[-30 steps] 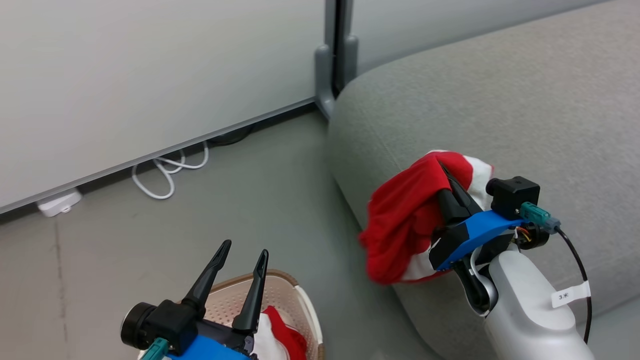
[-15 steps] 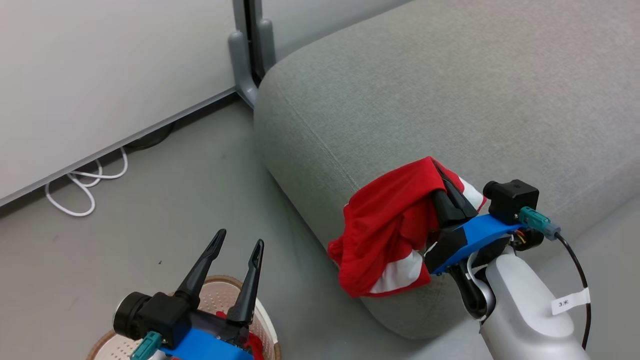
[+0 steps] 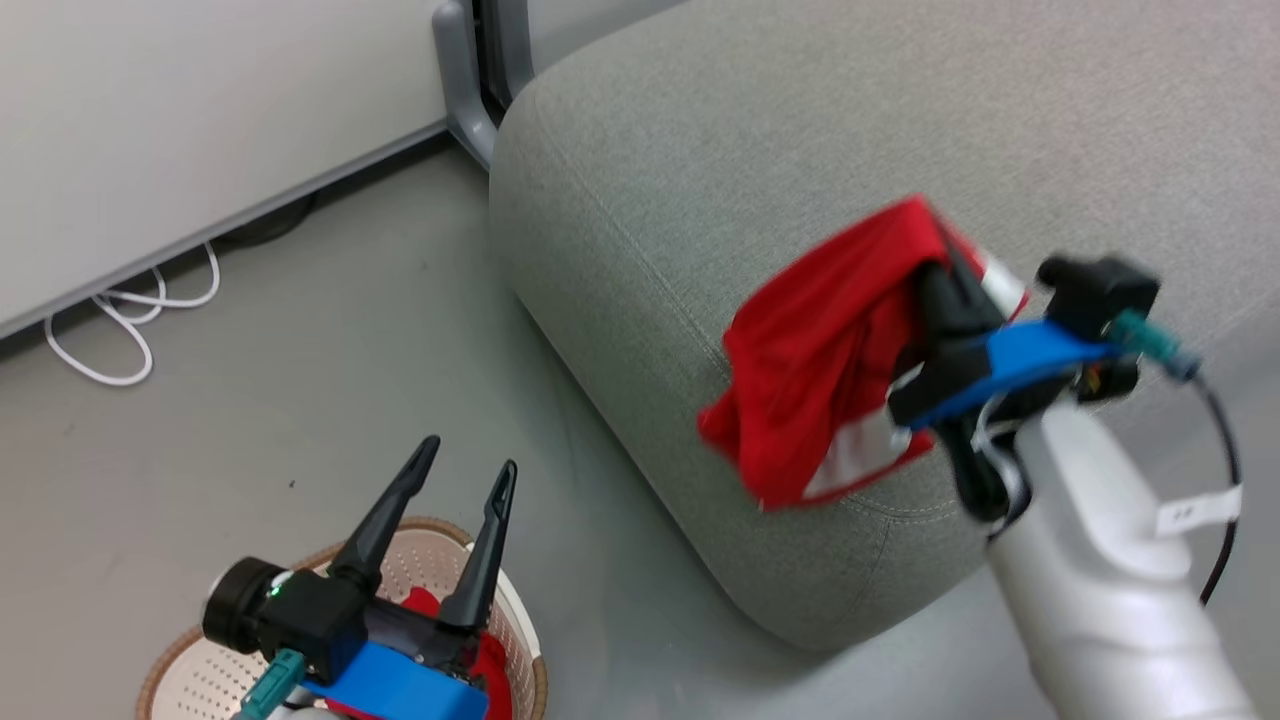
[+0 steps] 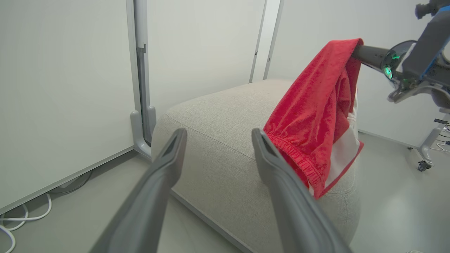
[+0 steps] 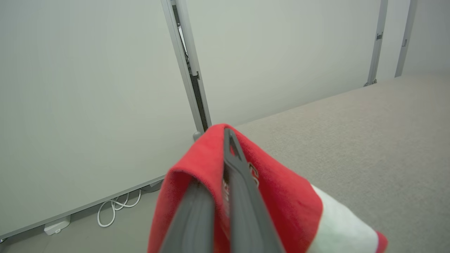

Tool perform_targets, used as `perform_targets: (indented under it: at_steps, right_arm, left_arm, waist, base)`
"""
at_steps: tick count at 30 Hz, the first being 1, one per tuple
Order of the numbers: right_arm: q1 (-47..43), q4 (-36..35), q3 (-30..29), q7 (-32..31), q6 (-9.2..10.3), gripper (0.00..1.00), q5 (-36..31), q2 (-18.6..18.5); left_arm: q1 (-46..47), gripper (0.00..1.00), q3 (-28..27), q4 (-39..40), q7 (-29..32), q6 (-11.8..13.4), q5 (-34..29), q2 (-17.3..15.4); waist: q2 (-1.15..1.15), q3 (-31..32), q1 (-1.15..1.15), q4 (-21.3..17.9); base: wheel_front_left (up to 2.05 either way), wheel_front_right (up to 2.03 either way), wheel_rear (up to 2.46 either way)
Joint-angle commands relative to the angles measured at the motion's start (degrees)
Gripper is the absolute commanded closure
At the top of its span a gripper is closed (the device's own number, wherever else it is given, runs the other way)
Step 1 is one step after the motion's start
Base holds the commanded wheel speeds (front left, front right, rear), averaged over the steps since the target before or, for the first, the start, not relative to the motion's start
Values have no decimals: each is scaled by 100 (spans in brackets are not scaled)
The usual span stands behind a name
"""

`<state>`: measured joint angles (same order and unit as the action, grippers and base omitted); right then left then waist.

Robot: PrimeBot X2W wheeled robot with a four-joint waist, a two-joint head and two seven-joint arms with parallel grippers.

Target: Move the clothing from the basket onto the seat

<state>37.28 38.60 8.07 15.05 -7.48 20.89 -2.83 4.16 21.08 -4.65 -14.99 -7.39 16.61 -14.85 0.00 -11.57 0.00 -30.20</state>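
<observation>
Right gripper (image 3: 938, 268) clamped on red garment (image 3: 820, 340), which hangs long-axis down over the seat's (image 3: 700, 180) near corner. Left gripper (image 3: 470, 452) agape, empty, over basket (image 3: 430, 523) beside seat.

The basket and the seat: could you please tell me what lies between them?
Bare grey floor lies between the basket and the seat, with nothing on it, as the head view shows.

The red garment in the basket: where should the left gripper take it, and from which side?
Probably pinch the bunched red fold of the garment near the basket's right wall, coming down from above: the walls shut off every side, and soft cloth lifts from any pinch. The left gripper is open; it hides much of the garment.
</observation>
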Motion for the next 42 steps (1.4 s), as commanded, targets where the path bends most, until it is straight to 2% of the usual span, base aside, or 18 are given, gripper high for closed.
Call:
perform_targets:
  at_steps: [1,5,6,10,18,26,33,34,35,36,42]
  right_arm:
    - [354,34,-200,19,-3,100,-131,-11]
    - [1175,134,-905,18,-3,100,-530,-6]
    - [1175,134,-905,18,-3,100,-530,-6]
    - [2012,241,-1755,-1,-3,100,-1133,-47]
    - [3077,55,-3293,-32,-2,100,-2519,-659]
    - [3222,179,-4372,-109,-2,100,-3310,-892]
    - [2902,694,-5096,-359,-2,100,-3872,-885]
    - [2890,782,-5164,-439,-2,82,-3943,-853]
    - [2877,836,-5235,-469,-3,54,-4023,-848]
    - [2853,872,-5286,-477,-2,0,-4124,-860]
    - [2820,1142,-5492,-464,-2,0,-4435,-784]
  left_arm:
    - [139,0,-10,58,-29,-11,-43,-89]
    - [353,0,25,182,-29,-11,-125,-288]
    - [353,0,25,182,-29,-11,-125,-288]
    - [601,0,77,421,-29,-11,-217,-539]
    - [1163,0,259,929,-29,-10,-347,-972]
    - [1319,0,409,1316,-29,-10,-299,-1201]
    - [1340,0,503,1361,-29,-10,-404,-1289]
    - [1351,0,516,1346,-29,-10,-394,-1283]
    - [1363,0,536,1328,-29,-10,-373,-1270]
    - [1384,0,547,1317,-29,-10,-362,-1254]
    - [1395,0,576,1187,-30,-10,-376,-1133]
  waist:
    - [0,-239,0,70]
    - [0,-692,0,222]
    - [0,-692,0,222]
    - [0,-1272,0,391]
    - [0,-2401,0,892]
    - [0,-3049,0,1225]
    - [0,-3187,0,1339]
    - [0,-3175,0,1354]
    - [0,-3152,0,1375]
    - [0,-3128,0,1397]
    - [0,-2890,0,1468]
  base:
    - [0,0,0]
    - [0,0,0]
    - [0,0,0]
    - [0,0,0]
    - [0,0,0]
    - [0,0,0]
    - [0,0,0]
    - [0,0,0]
    - [0,0,0]
    - [0,0,0]
    - [0,0,0]
